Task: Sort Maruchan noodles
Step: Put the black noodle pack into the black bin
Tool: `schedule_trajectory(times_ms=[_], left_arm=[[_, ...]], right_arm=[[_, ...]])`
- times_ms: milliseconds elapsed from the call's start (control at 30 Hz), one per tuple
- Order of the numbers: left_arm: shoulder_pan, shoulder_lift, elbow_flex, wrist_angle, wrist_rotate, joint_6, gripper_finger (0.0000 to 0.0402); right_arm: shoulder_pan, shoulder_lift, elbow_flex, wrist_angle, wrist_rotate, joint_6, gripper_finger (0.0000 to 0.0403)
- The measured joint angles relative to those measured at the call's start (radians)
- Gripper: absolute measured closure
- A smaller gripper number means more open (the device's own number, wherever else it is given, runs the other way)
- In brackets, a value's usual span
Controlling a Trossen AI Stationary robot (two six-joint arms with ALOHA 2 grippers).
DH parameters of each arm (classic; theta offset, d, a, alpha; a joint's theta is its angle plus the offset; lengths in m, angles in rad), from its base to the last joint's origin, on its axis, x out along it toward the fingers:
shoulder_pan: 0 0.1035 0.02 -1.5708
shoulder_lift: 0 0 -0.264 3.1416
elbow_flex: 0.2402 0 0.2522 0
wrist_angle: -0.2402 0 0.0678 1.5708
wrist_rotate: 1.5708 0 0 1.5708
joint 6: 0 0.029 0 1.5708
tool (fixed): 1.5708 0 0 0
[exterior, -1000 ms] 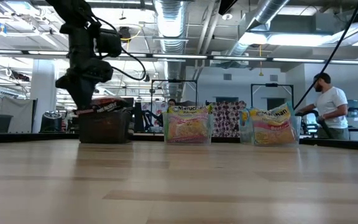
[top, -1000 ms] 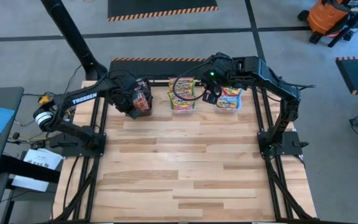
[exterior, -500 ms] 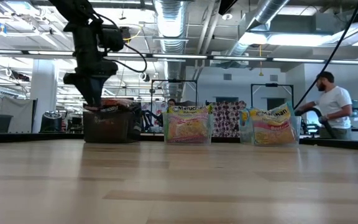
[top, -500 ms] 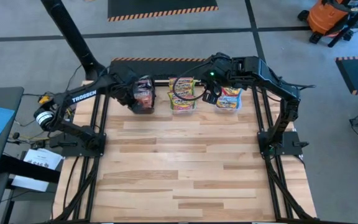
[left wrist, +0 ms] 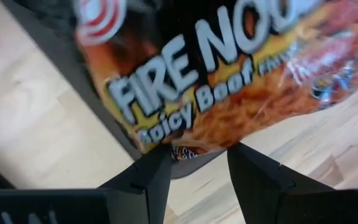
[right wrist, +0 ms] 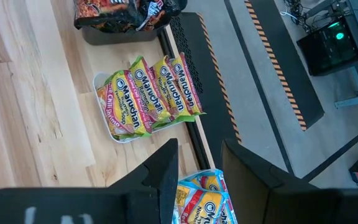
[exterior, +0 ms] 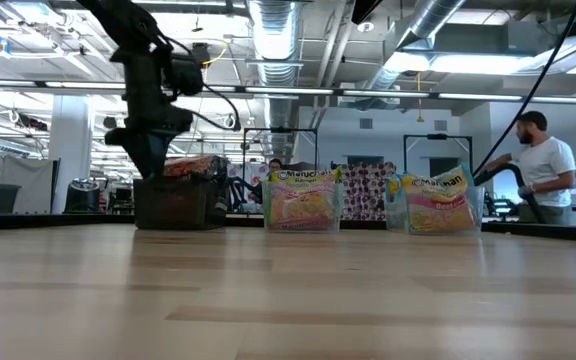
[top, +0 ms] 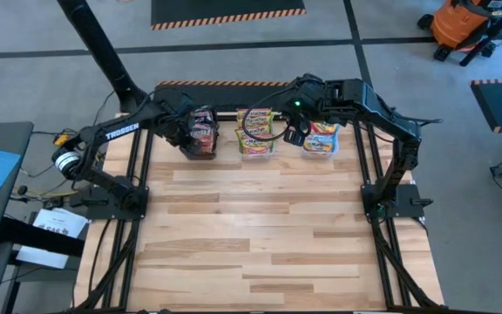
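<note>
One dark packet [left wrist: 229,74], edges cropped

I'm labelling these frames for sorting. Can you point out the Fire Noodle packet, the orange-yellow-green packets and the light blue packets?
Fire Noodle packet [left wrist: 229,68], left wrist view, on its printed front.
Orange-yellow-green packets [right wrist: 151,93], right wrist view, middle of the fanned stack.
Light blue packets [top: 322,139], high view, top of the pile.

The left gripper [top: 192,133] and its arm have shifted slightly toward the table's far edge, still at the black tub [top: 200,139] of dark Fire Noodle packets [left wrist: 229,68]. In the low view, the person [exterior: 540,165] behind the table has stepped farther right.
</note>
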Motion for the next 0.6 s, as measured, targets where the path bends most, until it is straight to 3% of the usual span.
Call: schedule_trajectory(times_ms=[300, 600], left_arm=[[-0.002, 0.093, 0.006, 0.001, -0.009, -0.009, 0.0262], [0.026, 0.076, 0.002, -0.002, 0.055, -0.019, 0.0297]], right_arm=[[0.0, 0.0, 0.0, 0.0, 0.0, 0.0, 0.0257], [0.0, 0.0, 0.0, 0.0, 0.0, 0.0, 0.0257]])
